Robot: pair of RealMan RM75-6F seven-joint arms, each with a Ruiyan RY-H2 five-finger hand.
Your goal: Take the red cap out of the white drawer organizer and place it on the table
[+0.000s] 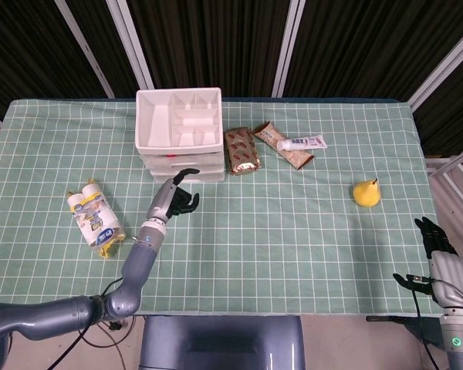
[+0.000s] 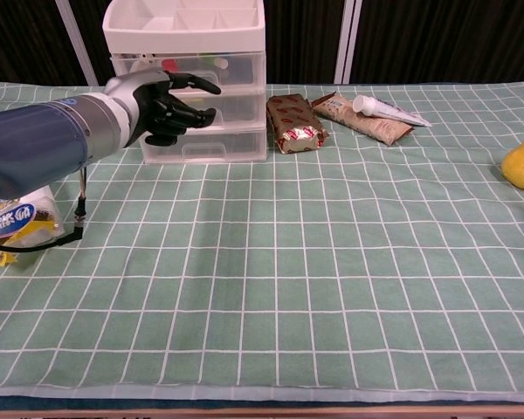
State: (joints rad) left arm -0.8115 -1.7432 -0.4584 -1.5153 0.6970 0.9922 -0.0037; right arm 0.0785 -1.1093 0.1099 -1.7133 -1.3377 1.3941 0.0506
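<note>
Head view, over a table [image 1: 293, 231] spread with a green gridded cloth: the robot's left hand [image 1: 175, 202] hangs just in front of the white drawer organizer [image 1: 179, 131], its dark fingers curled partway in and holding nothing. From the chest view the same left hand [image 2: 170, 105] sits level with the organizer's [image 2: 236, 35] clear drawer fronts, thumb stretched out across the top drawer's lower edge — whether it touches the plastic cannot be told.

The red cap [image 2: 168, 64] shows as a small red shape behind the clear front of the top drawer, beside something green; from above only a sliver of red [image 1: 168, 155] peeks out at the drawer's front edge. The drawers look pushed in.

The right hand [image 1: 434, 237] hovers over the table's right edge, low at the corner of the head view, fingers pointing up and slightly apart, nothing in them.

Elsewhere on the cloth — a brown snack packet [image 1: 242, 150] lies just right of the organizer, a second brown packet [image 1: 282, 145] beyond it with a white tube [image 1: 302, 142] lying across it. A yellow pear [image 1: 365, 193] stands alone toward the right side. A bundle of small white bottles in a yellow-trimmed wrapper [image 1: 94, 217] lies to the left of the arm.
</note>
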